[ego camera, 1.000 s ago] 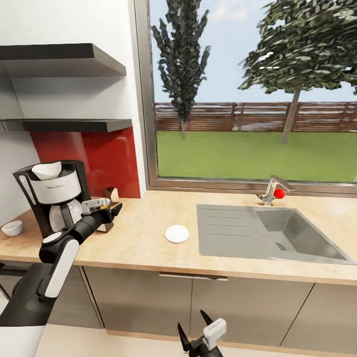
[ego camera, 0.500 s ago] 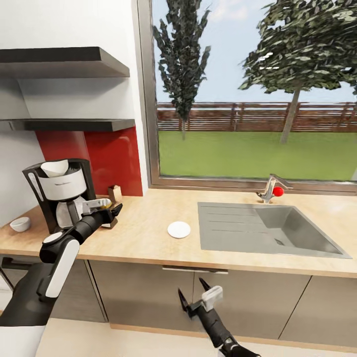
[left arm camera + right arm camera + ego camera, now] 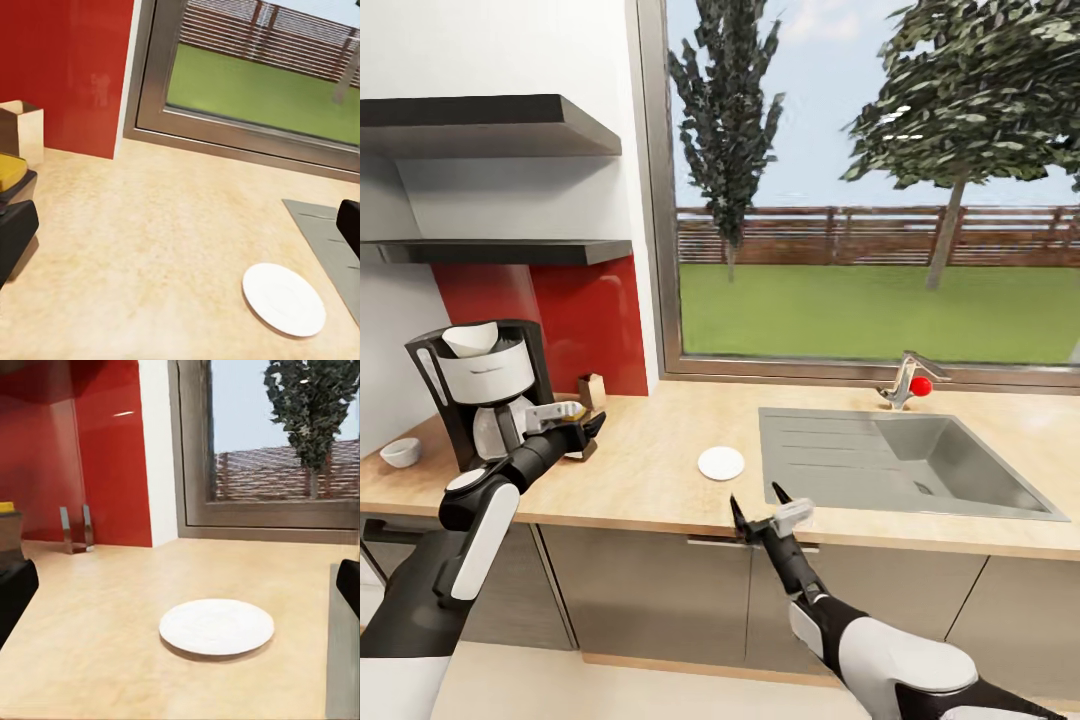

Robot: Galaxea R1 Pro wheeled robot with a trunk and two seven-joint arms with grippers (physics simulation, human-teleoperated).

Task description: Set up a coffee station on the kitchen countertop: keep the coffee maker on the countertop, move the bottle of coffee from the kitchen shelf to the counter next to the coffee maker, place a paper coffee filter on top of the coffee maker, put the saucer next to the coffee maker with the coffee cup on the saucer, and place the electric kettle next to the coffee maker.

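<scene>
Round white saucer is seen lying flat on the beige bench, between black-and-white coffee maker and grey sink. Right gripper: fingers apart, aimed at the saucer. Left gripper: finger state cannot be told.

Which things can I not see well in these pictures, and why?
- Object at the left gripper, head view: gripper and arm cover it; yellow top shows, identity unclear.
- Small brown box by the red wall: too small to identify.
- Electric kettle: cannot be picked out.
- Coffee maker base: hidden by the arm.
</scene>
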